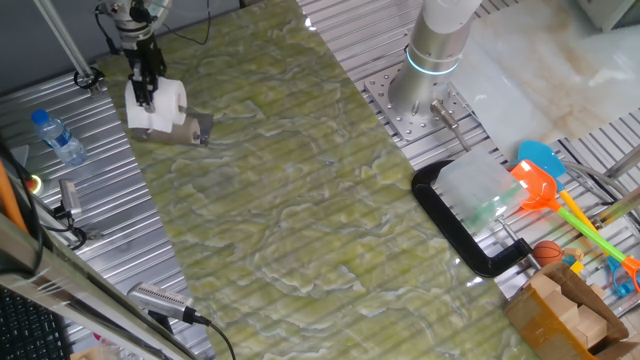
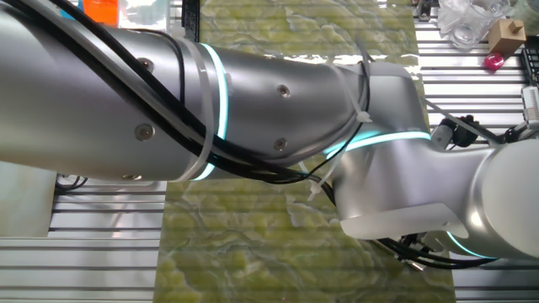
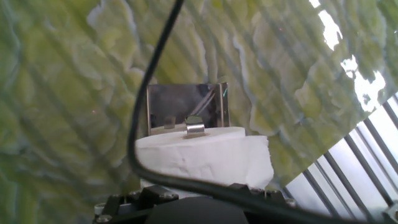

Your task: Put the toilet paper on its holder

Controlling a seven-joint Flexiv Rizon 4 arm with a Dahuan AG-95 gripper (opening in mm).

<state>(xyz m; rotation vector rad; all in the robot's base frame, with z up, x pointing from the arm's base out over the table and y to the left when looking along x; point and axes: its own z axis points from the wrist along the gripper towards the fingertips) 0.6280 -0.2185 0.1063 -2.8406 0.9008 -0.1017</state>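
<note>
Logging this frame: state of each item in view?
toilet paper: on its side, against the holder, rod tip showing above it
holder: plate flat on table
gripper: jaws closed on the toilet paper
water bottle: standing upright, cap on
black C-shaped frame: flat on table

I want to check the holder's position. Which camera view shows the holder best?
The hand view: the holder shows its shiny plate and rod tip just behind the toilet paper. One fixed view shows the plate beside and below the toilet paper. In the other fixed view the arm hides it.
</note>
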